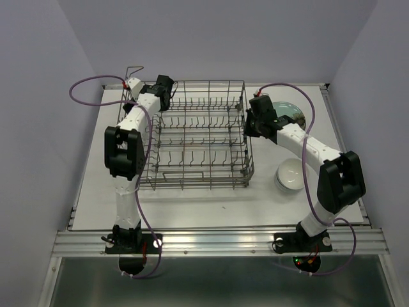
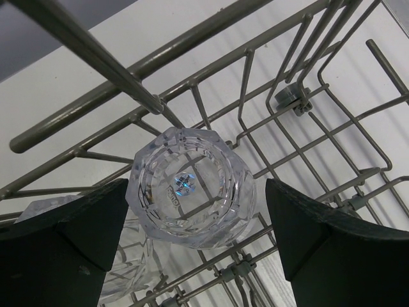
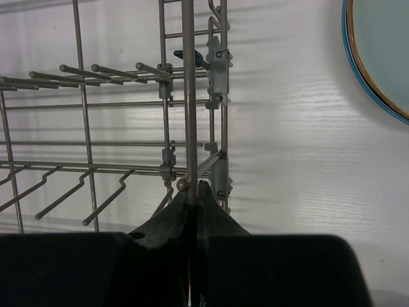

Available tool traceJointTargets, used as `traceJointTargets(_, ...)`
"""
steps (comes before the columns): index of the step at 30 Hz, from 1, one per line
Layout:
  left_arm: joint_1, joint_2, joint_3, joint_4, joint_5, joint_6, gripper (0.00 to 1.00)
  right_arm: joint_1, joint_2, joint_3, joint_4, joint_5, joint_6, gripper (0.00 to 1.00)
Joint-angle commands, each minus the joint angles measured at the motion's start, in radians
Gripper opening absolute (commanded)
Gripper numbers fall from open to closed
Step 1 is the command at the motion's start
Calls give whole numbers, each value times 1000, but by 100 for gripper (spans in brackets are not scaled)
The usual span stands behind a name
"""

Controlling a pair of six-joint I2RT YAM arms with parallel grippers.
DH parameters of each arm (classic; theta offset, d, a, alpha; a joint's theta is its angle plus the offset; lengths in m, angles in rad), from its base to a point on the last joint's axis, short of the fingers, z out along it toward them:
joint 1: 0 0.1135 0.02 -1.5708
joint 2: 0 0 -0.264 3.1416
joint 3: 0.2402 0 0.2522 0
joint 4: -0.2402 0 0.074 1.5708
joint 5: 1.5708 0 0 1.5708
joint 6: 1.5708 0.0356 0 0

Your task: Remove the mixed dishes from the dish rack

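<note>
Left gripper (image 2: 197, 220), apart, straddles clear glass (image 2: 192, 182) at 11 o'clock corner of dish rack (image 1: 198, 180); right gripper (image 3: 193, 192) clamps its 3 o'clock rim; next likely needs gentle closing, then a straight lift.

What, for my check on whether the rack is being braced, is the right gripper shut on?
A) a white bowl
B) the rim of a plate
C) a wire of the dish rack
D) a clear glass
C: the right wrist view shows the right gripper with its fingers pressed together on an upright wire of the dish rack, while the plate lies apart from it, untouched.
</note>
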Motion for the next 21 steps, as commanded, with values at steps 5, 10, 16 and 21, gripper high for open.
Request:
traceJointTargets(5,3,20,44,26,-26,-21,97,4,-16,-25,12,-21,19,1)
traceJointTargets(10,3,11,27,-2,-33,-52,90,4,-16,-25,15,-31,18,1)
traceJointTargets(16,1,-24,-4,-9,-41,-72,52,4,-10,-25,17,-46,13,1)
traceJointTargets(21,-2,-61,4,-28,-56,-71,26,4,-19,-30,17,-44,10,1)
